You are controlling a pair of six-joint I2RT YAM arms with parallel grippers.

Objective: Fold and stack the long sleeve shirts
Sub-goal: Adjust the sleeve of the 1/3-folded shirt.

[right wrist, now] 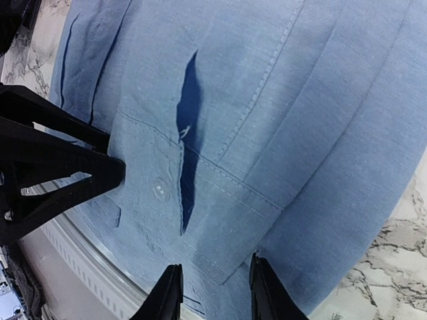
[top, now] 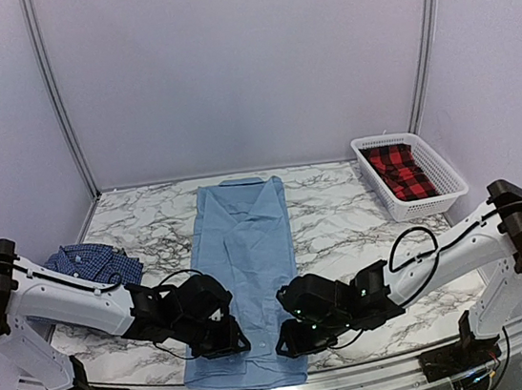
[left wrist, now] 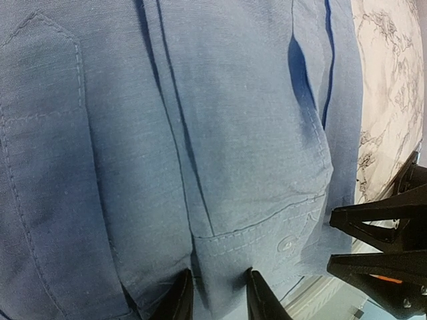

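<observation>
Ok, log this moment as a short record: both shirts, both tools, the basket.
centre shirt: plain light blue button-up shirt, lengthwise on the white marble table, sleeves folded onto the body, near end over the front edge
second shirt: dark blue fine-check shirt, folded, at the left, apart
left tool: low at the near left of the centre shirt, fabric between its fingers, grip unclear
right tool: same, near right
basket: white plastic basket, far right, holding red-and-black plaid cloth
</observation>
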